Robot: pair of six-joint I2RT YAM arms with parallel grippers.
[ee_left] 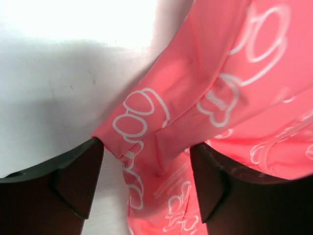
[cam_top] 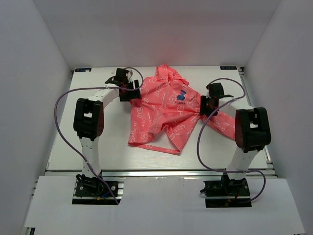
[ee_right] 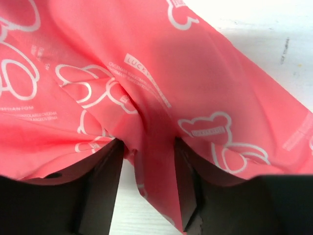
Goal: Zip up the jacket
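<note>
on the far half of the table, seen from above, the jacket lies rumpled and askew with its blue logo facing up. its lower edge is folded and one sleeve trails toward the right arm. the left gripper sits at the jacket's left edge near the shoulder, and the right gripper sits at the opposite edge where that sleeve begins. the zipper line can be made out from here.

in the left wrist view, the left claw stands fairly wide, its two dark fingers astride a folded band of pink cloth. the fold touches both inner faces, but the gap looks too broad for a firm pinch on such thin fabric.

in the right wrist view, the right claw is narrow, with a ridge of cloth gathered and loose between its opening fingers, so it is letting go of the jacket.

judging by this, the step in hand is arranging, not zipping: the garment is being handled by its sides to spread it. the next move calls for the left claw to close on its fold. the left arm should then draw outward and lay the front flat, so the two zipper halves and their bottom ends come into full sight.
</note>
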